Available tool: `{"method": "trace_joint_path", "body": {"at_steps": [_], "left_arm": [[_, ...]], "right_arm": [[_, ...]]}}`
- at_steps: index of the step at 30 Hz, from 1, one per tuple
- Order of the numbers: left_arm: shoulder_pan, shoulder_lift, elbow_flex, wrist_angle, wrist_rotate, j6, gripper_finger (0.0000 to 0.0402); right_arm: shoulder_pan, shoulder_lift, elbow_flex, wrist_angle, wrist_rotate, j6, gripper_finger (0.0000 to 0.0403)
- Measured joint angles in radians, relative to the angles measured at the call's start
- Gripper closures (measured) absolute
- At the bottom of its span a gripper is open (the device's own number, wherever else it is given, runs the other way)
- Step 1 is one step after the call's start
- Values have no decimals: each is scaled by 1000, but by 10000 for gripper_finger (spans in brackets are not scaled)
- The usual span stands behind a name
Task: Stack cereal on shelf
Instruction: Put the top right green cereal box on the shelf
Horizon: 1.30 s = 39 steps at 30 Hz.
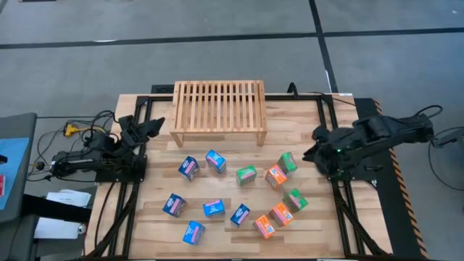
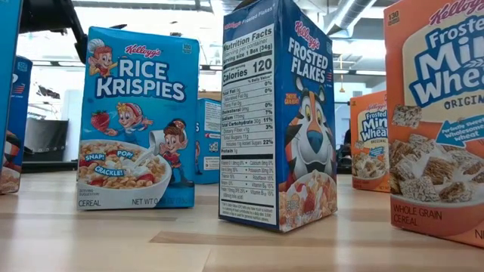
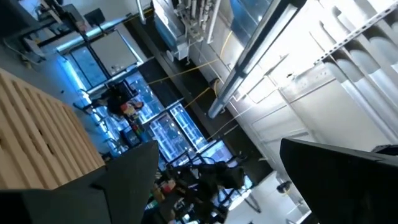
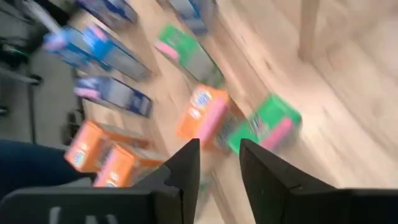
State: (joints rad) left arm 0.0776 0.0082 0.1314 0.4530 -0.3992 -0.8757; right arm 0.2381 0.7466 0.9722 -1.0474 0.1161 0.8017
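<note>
Counting cereal boxes [image 1: 246, 175]: 6 blue, 3 green, 3 orange | left pincer [image 1: 154, 125] wide | right pincer [image 4: 219, 163] narrow, empty

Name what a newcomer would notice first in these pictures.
A scatter of small cereal boxes in blue, green and orange covers the table's near half. Behind them stands the light-wood shelf, its slatted top bare. The left gripper and right gripper hang at the table's sides, holding nothing.
</note>
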Motion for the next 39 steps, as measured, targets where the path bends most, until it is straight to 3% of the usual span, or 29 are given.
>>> {"method": "trace_joint_path", "body": {"at_steps": [6,9,15,19,26,33,39], "left_arm": [[0,0,0,8,49,29,77],[0,0,0,9,52,58,77],[0,0,0,6,84,64,77],[0,27,44,-102,96,115,77],[0,167,201,-341,117,207,77],[0,261,302,-346,128,303,77],[0,278,335,-359,142,334,77]], "right_arm": [[-5,74,1,54,-200,105,274],[-5,107,1,80,-243,155,265],[-48,181,3,135,-315,167,183],[-94,226,2,123,-322,170,137],[-180,307,1,82,-226,102,132],[-254,352,1,16,-212,39,132],[-314,338,1,-59,-250,88,132]]}}
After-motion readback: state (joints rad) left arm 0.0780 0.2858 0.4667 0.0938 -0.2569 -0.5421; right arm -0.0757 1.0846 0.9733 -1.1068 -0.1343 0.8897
